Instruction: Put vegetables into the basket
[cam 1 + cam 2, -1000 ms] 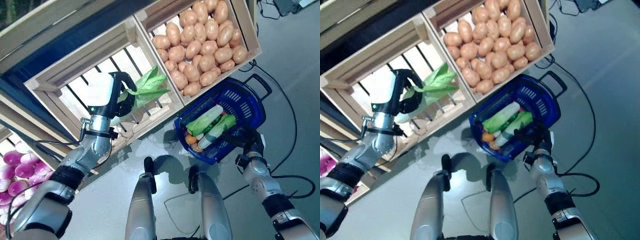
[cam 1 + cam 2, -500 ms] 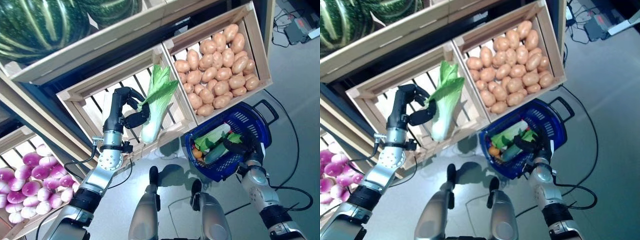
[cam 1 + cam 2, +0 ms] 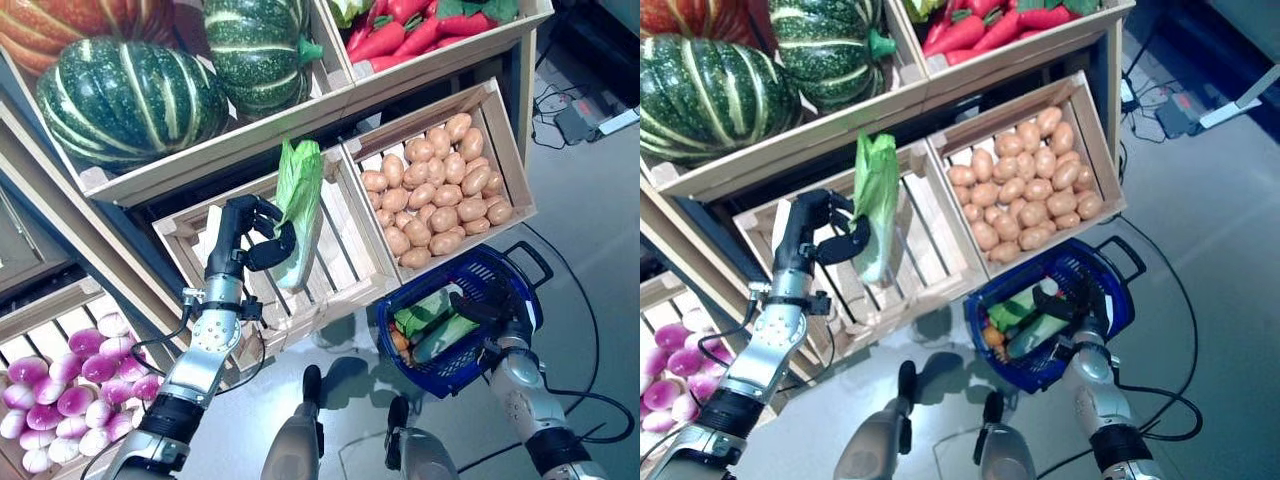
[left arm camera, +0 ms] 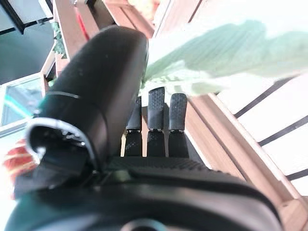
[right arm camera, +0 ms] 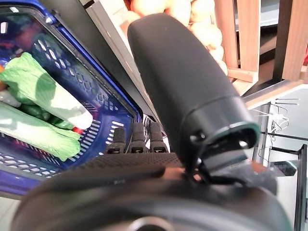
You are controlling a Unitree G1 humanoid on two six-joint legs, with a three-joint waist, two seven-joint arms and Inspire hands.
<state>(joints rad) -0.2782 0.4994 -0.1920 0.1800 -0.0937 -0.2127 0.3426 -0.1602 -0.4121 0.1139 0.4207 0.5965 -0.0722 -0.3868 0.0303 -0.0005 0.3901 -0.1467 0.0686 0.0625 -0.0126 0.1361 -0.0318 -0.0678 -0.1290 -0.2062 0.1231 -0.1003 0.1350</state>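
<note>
I see cabbage (image 3: 297,212) lifted clear of slatted crate (image 3: 345,262) | left robot hand (image 3: 252,235) pinching it | right robot hand (image 3: 497,316) open over blue basket (image 3: 505,283) | carry across next.

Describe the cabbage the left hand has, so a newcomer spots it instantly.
Find the slatted wooden crate left of the potato crate, under the pumpkin shelf. The left hand holds a cabbage upright over it: long, leafy green top, pale stalk; the only one outside the blue basket.
</note>
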